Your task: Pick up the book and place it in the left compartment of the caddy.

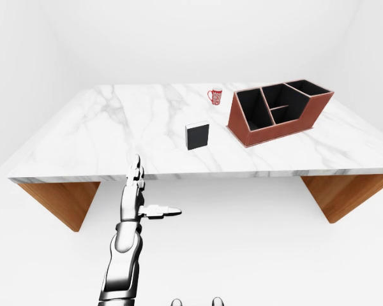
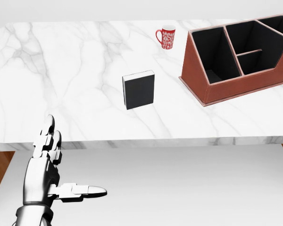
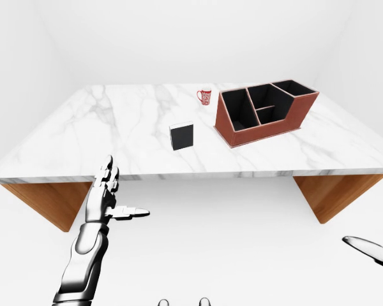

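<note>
While left hand hangs open, book stands upright, cover camera-facing.

Glossy white marble table on warm wooden legs; matt black book; leathery reddish-brown caddy, matt black inside; shiny chrome-like left hand.

Marble table — bearing book, mug, caddy.

A black book is standing on the marble table, just left of the brown caddy. A red mug is sitting farther off. The left hand is hovering below the near edge, fingers spread.
</note>
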